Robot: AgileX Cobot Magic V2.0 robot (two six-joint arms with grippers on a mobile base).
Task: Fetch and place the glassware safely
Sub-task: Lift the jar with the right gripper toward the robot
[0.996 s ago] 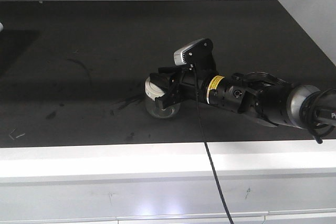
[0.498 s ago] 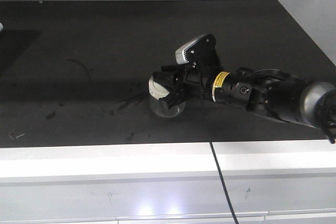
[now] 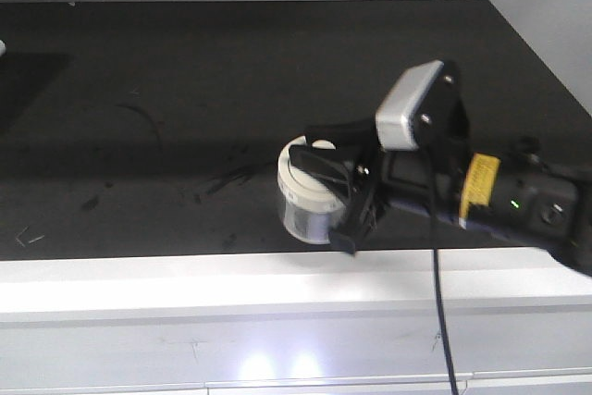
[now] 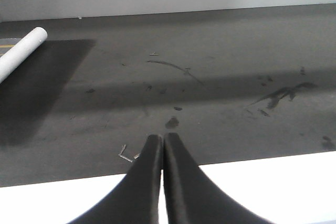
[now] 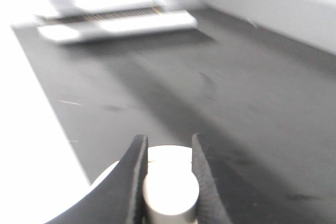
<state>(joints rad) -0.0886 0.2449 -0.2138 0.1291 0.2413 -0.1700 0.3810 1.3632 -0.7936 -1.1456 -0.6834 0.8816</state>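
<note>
Dark, scuffed countertop (image 3: 185,90) with a white front edge (image 3: 185,289). Right gripper (image 3: 330,187) reaches in just behind that edge, its fingers clamped on the knob of the glass jar's lid. Jar is upright, close to the edge; contact with the surface cannot be confirmed. Left gripper (image 4: 161,140) sits over the edge, fingertips pressed together, empty. Off-white lid (image 5: 169,182) shows between the right fingers.

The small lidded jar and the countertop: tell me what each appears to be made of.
The jar looks like clear glass: the dark surface shows through its wall, with bright glints. Its lid is opaque off-white and smooth, possibly plastic or ceramic; the blur leaves that open. The countertop is dark grey and matte, with scuffs and smudges. It may be laminate or stone, but I cannot tell which.
</note>
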